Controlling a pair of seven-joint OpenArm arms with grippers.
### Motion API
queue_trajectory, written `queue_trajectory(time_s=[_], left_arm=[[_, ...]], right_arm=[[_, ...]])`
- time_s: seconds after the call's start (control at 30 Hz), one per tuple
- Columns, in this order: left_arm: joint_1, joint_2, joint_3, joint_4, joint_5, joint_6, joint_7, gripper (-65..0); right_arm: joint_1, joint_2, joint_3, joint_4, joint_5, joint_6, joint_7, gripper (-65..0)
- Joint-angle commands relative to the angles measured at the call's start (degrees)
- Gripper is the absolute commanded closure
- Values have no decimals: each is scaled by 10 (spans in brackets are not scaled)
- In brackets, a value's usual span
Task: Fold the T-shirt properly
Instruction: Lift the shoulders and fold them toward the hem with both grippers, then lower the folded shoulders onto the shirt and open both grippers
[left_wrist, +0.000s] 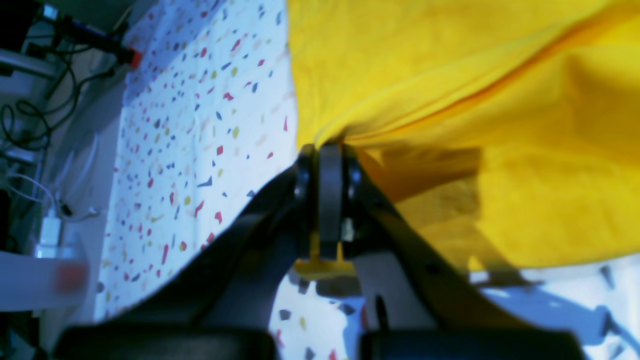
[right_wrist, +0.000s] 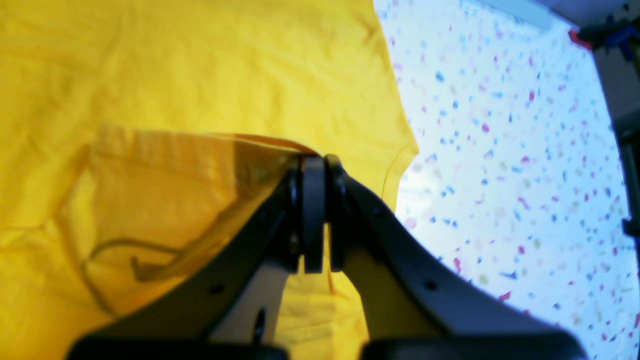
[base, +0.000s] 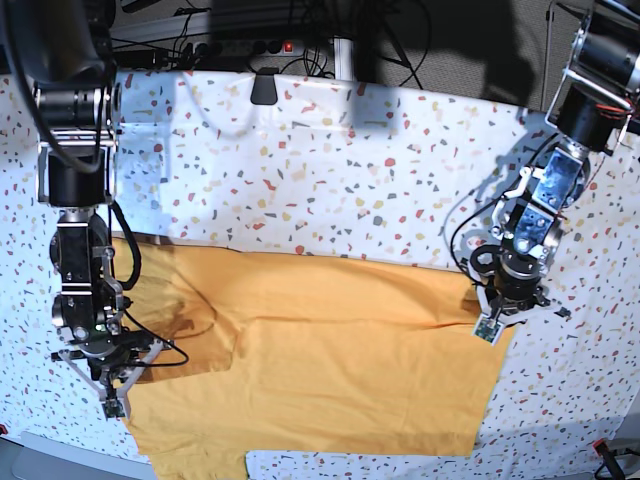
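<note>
One T-shirt (base: 330, 350), yellow-orange, spread across the speckled table cover (base: 330, 170); its near hem sits close to the table's front edge, with bare cover behind it and to either side. Two grippers: left gripper (left_wrist: 325, 150) clenched on the shirt's edge, cloth bunched at the tips; right gripper (right_wrist: 315, 162) clamped on a lifted fold at the opposite edge.
</note>
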Motion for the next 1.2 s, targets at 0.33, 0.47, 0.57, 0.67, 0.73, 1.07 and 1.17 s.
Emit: queue_trajectory(time_s=[0.33, 0.47, 0.57, 0.67, 0.73, 1.07, 1.17], left_arm=[[-29, -7, -5, 7, 6, 10, -15, 0], [-26, -7, -5, 7, 4, 10, -13, 0], [-26, -7, -5, 2, 4, 10, -13, 0], [-25, -7, -5, 1, 4, 10, -13, 0], [-25, -7, -5, 1, 4, 10, -13, 0], [-25, -7, -5, 1, 4, 10, -13, 0], [-25, -7, -5, 1, 4, 10, -13, 0]], right_arm=[[60, 6, 3, 10, 13, 18, 12, 0], [56, 6, 3, 10, 13, 18, 6, 0], [56, 6, 3, 10, 13, 18, 4, 0], [56, 6, 3, 10, 13, 18, 5, 0], [56, 6, 3, 10, 13, 18, 5, 0], [56, 6, 3, 10, 9, 18, 15, 0], [56, 6, 3, 10, 7, 18, 26, -157]])
